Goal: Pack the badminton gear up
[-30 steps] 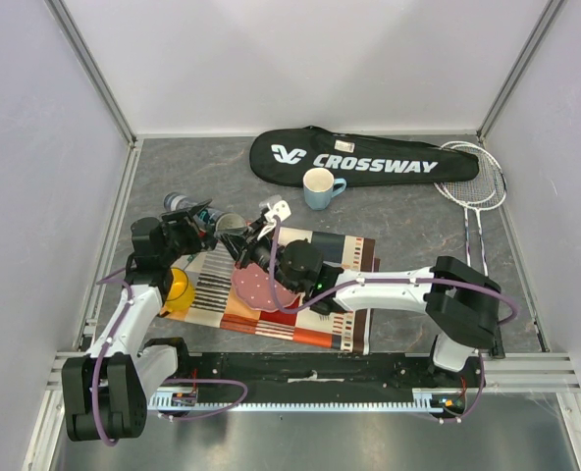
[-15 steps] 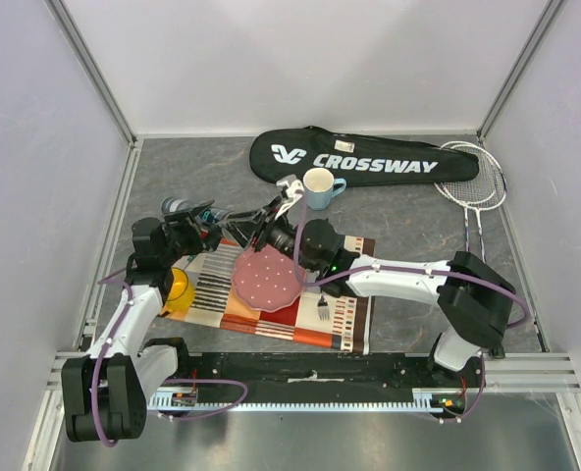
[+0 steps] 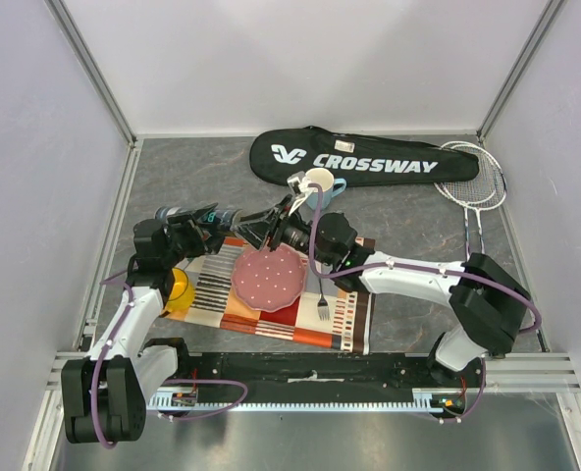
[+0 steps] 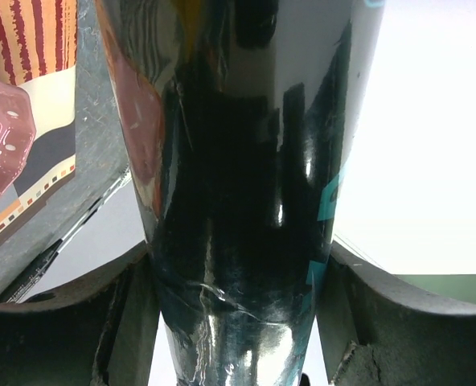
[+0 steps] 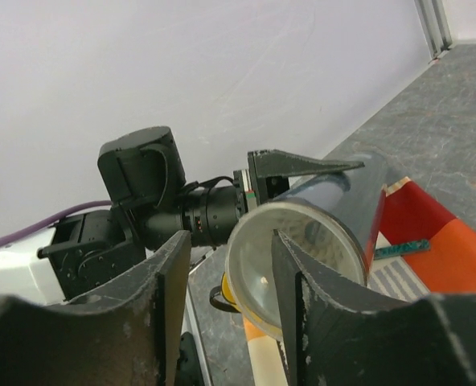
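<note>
The long dark tube (image 3: 187, 213) hangs level above the table's left side, and my left gripper (image 3: 207, 218) is shut on it. It fills the left wrist view as a glossy black tube (image 4: 246, 161) pressed between both fingers of the left gripper (image 4: 242, 265). My right gripper (image 3: 261, 224) is open at the tube's right end. In the right wrist view a translucent lid (image 5: 326, 249) closes the tube (image 5: 342, 201), and its left rim lies behind the gap of the right gripper (image 5: 228, 241). The black CROSSWAY bag (image 3: 359, 157) lies at the back, with two rackets (image 3: 472, 186) to its right. No shuttlecock shows clearly.
A light blue cup (image 3: 320, 186) stands just behind my right wrist. A pink plate (image 3: 269, 275) and a fork (image 3: 322, 304) lie on a striped mat (image 3: 222, 294). A yellow mug (image 3: 178, 287) sits under my left arm. Side walls stand close.
My right gripper has gone from shut to open and drawn back to the right and away. The left gripper still holds the tube level, its capped end facing the right gripper.
</note>
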Controlling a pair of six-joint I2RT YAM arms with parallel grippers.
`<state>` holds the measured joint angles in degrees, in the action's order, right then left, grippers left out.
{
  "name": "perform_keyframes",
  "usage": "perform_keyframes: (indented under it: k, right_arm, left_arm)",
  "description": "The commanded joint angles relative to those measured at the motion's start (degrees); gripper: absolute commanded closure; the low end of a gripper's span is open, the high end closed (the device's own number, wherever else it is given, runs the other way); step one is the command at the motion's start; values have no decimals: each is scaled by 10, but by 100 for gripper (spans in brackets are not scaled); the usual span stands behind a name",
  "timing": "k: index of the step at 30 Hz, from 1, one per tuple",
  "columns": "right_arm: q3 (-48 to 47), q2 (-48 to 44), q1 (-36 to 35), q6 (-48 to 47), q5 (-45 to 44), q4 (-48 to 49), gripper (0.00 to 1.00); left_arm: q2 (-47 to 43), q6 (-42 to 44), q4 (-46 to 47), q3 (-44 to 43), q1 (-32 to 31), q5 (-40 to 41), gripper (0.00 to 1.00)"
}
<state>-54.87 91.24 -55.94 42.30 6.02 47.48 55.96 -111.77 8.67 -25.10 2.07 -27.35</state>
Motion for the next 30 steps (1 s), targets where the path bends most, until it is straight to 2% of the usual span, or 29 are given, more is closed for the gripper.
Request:
perform_keyframes:
  k: [1, 8, 11, 12, 16, 21, 26, 30]
  right_arm:
    - [26, -2, -7, -13, 5, -66, 48]
    - [35, -29, -11, -32, -16, -100, 49]
    - [48, -18, -12, -32, -18, -76, 54]
    - [51, -12, -13, -35, -24, -64, 60]
    - [52, 30, -16, -48, -35, -1, 68]
    - [7, 68, -18, -46, -46, -15, 87]
    - [-9, 104, -26, -55, -78, -7, 100]
    - [-9, 131, -28, -74, -91, 11, 100]
  left_arm:
    - [-30, -3, 65, -18, -14, -63, 98]
    - [-31, -7, 55, -19, -14, -53, 98]
    - [-31, -7, 53, -22, -14, -53, 98]
    - [-33, -6, 49, -26, -14, -53, 98]
    - [-42, -5, 42, -31, -14, -57, 98]
    - [-49, 0, 25, -34, -14, -59, 98]
    - [-53, 3, 10, -44, -32, -53, 98]
    - [-56, -1, -3, -53, -36, -51, 98]
